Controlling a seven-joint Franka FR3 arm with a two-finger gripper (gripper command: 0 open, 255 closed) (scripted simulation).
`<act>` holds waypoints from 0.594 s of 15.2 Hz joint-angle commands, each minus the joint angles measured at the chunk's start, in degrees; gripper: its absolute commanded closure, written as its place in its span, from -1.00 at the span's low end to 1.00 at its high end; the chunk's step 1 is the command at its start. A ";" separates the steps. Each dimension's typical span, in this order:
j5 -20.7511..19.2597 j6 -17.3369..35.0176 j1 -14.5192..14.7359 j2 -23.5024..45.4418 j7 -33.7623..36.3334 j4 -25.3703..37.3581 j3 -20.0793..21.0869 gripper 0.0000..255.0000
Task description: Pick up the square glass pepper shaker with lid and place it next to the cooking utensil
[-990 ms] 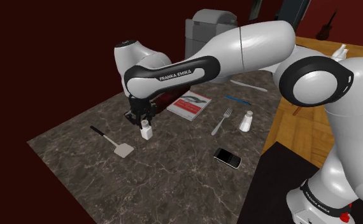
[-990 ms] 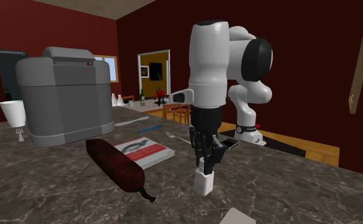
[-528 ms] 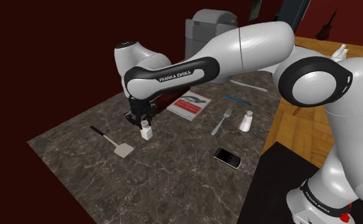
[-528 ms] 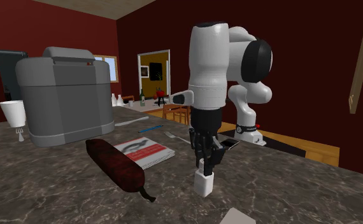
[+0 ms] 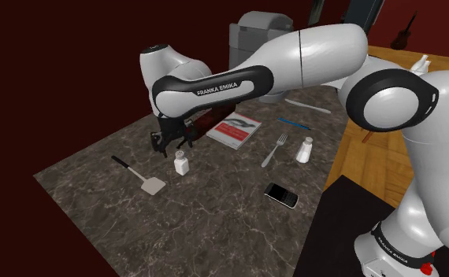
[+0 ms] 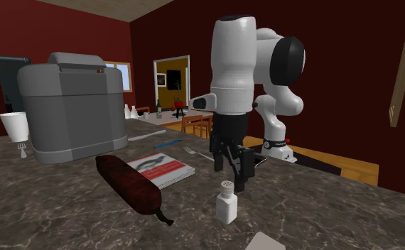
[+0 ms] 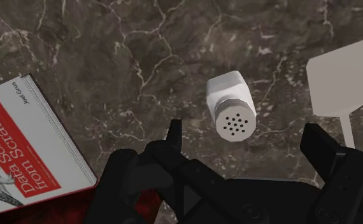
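— Where is the small white square shaker [image 5: 182, 163] with the dotted lid?
— It stands upright on the dark marbled table top [image 5: 215, 228]. In the shoulder view it is just to the right of the flat white spatula [image 5: 149, 183] with the thin dark handle. It is close to the spatula but not touching it.
— What is on its other side?
— The red and white book [image 5: 235, 128] lies farther back and to the right in that view. The shaker is between the book and the spatula.
— And the black gripper [image 6: 231, 174]?
— It hangs right above the shaker. Its two fingers stand wide apart and touch nothing. The wrist view shows the shaker's lid down below in the gap, with a finger off to each side.
— So it holds nothing?
— Nothing. The shaker rests on the table on its own.
— Anything else there?
— A pale fork [image 5: 275, 148], another white shaker [image 5: 304, 149] and a black phone [image 5: 281, 194] lie well off to the shoulder view's right.
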 commanded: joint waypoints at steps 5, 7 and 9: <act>0.15 -5.06 0.40 -0.07 -0.27 5.00 0.10 -1.00; 0.15 -5.07 0.40 -0.06 -0.27 5.01 0.10 -1.00; 0.15 -5.07 0.40 -0.06 -0.27 5.01 0.10 -1.00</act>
